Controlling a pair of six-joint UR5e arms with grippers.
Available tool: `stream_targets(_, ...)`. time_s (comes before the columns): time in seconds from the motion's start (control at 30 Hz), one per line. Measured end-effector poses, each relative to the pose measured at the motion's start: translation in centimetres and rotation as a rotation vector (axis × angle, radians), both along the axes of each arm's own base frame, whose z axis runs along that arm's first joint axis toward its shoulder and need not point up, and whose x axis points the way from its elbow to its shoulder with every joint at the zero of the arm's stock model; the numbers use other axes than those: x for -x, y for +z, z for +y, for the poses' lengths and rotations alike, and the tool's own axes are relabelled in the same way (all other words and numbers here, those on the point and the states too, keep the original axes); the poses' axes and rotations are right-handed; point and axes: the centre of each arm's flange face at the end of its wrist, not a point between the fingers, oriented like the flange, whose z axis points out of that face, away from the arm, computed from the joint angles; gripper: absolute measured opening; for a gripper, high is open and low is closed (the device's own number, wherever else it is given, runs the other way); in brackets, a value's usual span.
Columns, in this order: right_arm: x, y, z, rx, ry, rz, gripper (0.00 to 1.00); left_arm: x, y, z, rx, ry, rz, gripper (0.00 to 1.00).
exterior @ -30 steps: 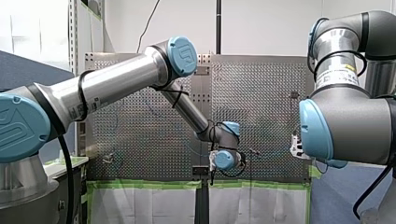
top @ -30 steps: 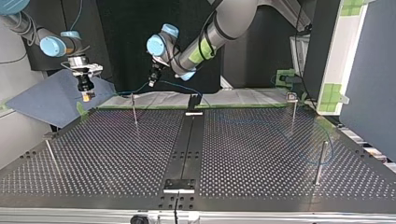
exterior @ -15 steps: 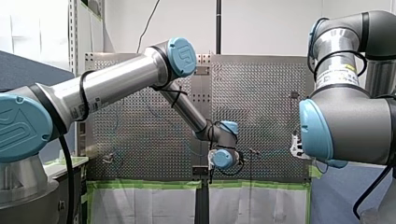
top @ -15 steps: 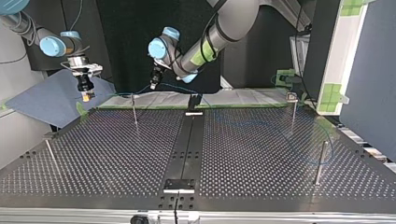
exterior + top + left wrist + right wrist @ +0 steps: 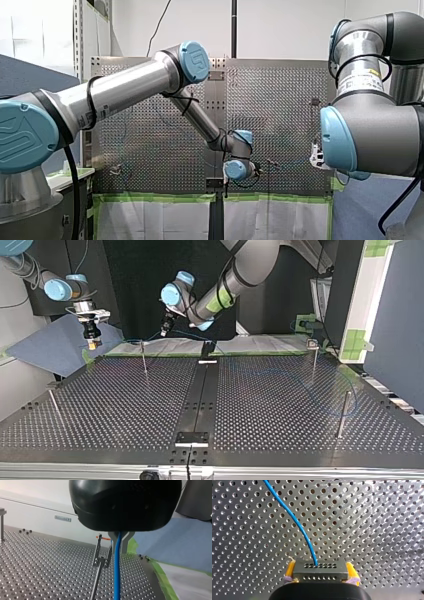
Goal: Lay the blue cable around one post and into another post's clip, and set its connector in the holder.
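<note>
The blue cable (image 5: 117,575) runs down from between the metal fingertips of my left gripper (image 5: 121,543), which is shut on it. A thin post with a clip (image 5: 100,560) stands just beside and ahead of that gripper. In the top view my left gripper (image 5: 164,331) hangs over the table's far edge, close to the far post (image 5: 144,357). My right gripper (image 5: 320,576) is shut on the cable's dark connector (image 5: 319,570) with its yellow pads; the cable (image 5: 294,520) leaves it over the perforated plate. The cable loops (image 5: 325,390) near the post (image 5: 344,412) at the top view's right.
Further posts stand at the top view's left (image 5: 55,407) and far right (image 5: 314,360). A black rail (image 5: 202,390) runs down the table's middle with a bracket at each end (image 5: 191,438). Green tape (image 5: 160,198) lines the table's edge.
My left arm has shifted its gripper slightly toward the top view's right, dragging the cable; the loop on the table at the right has shifted. My right arm has stayed still.
</note>
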Motion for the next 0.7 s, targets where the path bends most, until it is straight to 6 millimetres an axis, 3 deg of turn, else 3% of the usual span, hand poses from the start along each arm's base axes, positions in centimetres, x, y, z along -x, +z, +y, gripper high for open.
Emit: stream_targets(0.7,-0.8,0.1,0.0,-0.004,0.009,-0.037,0.0,-2.5,-0.1,1.9,0.023,0.019,0.026,0.01)
